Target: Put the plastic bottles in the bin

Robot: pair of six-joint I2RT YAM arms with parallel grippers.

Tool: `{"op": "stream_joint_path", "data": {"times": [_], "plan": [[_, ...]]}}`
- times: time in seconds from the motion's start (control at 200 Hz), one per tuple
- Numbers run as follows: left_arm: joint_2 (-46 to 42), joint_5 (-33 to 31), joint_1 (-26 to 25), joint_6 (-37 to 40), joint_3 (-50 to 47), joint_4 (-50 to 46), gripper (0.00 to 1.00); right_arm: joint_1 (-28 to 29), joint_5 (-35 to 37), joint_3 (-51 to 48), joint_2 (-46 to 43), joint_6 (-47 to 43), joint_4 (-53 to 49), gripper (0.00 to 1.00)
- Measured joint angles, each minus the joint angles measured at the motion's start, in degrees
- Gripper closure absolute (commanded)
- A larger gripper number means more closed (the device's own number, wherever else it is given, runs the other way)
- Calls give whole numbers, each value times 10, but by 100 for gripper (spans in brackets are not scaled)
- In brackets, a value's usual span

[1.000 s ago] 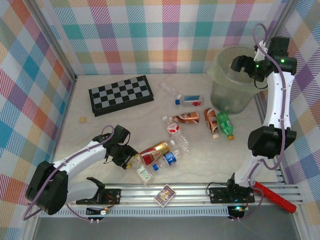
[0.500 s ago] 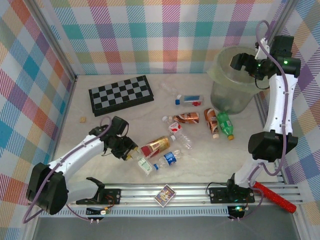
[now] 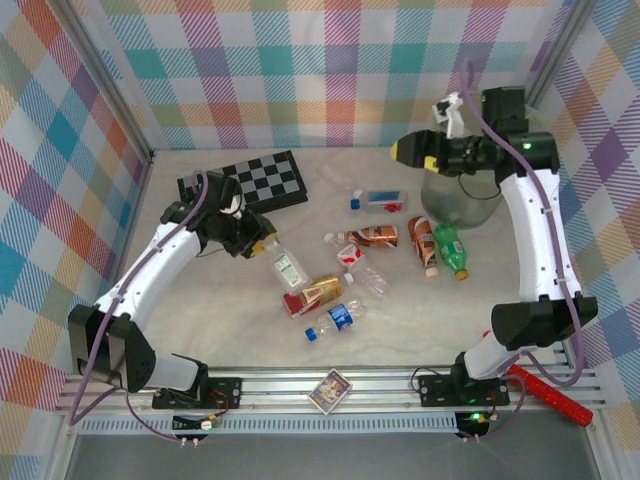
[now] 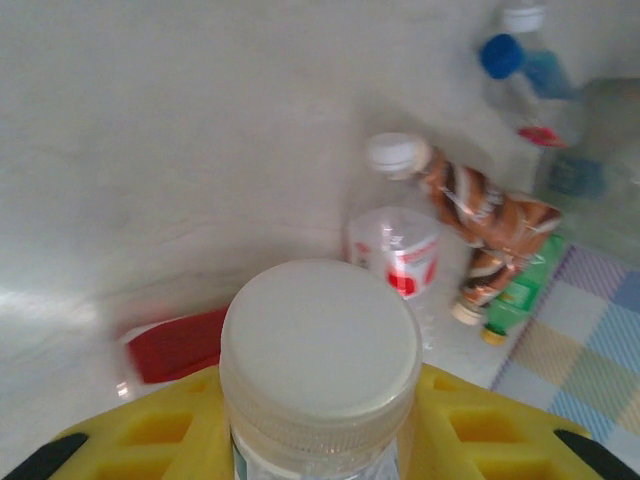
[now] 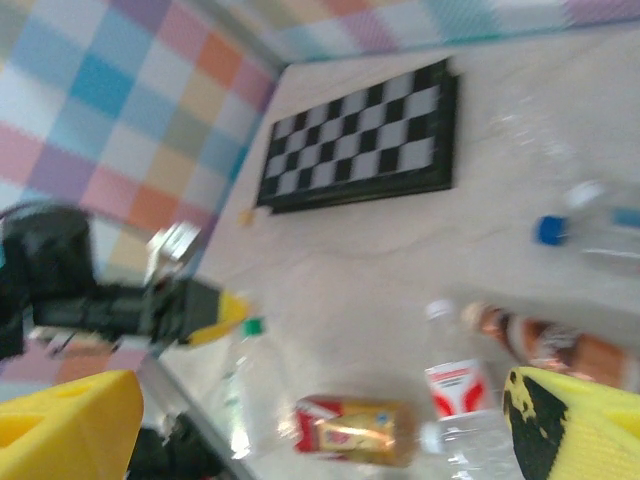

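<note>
Now: left pincer (image 3: pixel 262 246) clamped round clear bottle (image 3: pixel 288 268), cap toward wrist.

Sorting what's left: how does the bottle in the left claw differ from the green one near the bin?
The held bottle is clear with a white cap; the green bottle has a yellowish cap. The held bottle is clamped in the left claw; the green bottle lies loose on the table beside a brown bottle. Both are outside the bin.
</note>
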Motion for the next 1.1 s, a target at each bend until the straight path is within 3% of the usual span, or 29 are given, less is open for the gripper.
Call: {"op": "stream_joint_path", "data": {"times": [0.23,0.41,0.72,0.825,1.1], "plan": [[83,80,1,18,93,100,69,95,-44,-99,-6,5,44,8],[93,128,0,-5,90,191,69,143,-64,-170,15,21,110,7],[94,144,-19,-37,46,282,69,185,-58,-186,89,26,142,8],[98,144,-27,-49,42,308,69,191,-58,-196,92,29,152,11],[121,148,-37,-71,37,344,69,190,-43,-223,102,45,165,31]]}}
